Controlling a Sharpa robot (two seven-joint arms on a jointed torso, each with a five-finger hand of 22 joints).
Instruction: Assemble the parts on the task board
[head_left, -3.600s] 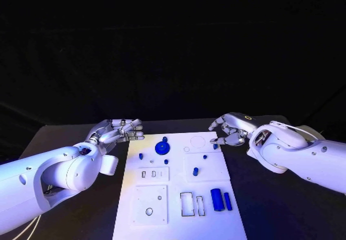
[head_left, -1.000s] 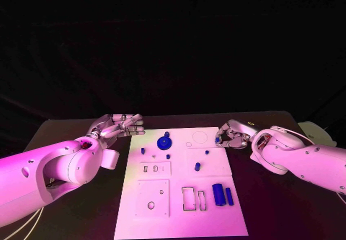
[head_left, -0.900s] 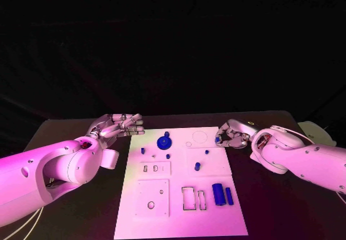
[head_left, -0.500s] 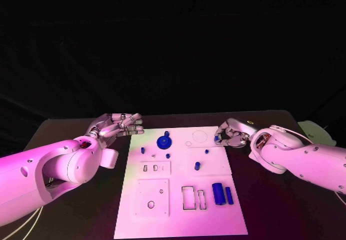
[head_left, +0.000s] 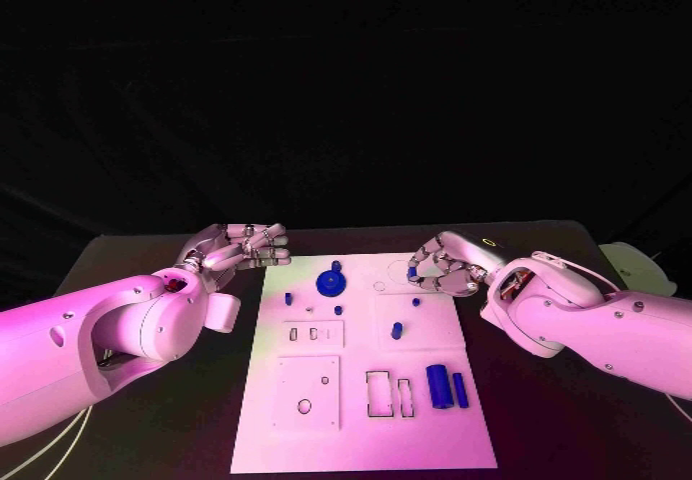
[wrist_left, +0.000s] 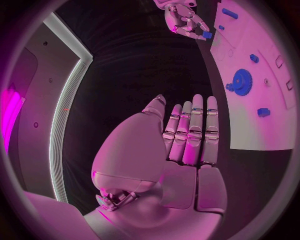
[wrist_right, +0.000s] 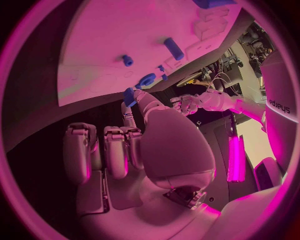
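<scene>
Loose parts: two blue cylinders (head_left: 446, 388) lie at the near right of the task board (head_left: 361, 440), beside two unfilled rectangular slots (head_left: 387, 394); judged still to be fitted.
Mid board: short blue pegs (head_left: 395, 329) stand in the plate.
Far board: blue gear (head_left: 329, 283) sits seated.
Right hand (head_left: 441, 268): fingers pinch a small blue part (head_left: 414, 270) above the board's far right edge.
Left hand (head_left: 231, 250): fingers extended together, holding nothing, over the tabletop (head_left: 144, 440).
Progress: partial.
</scene>
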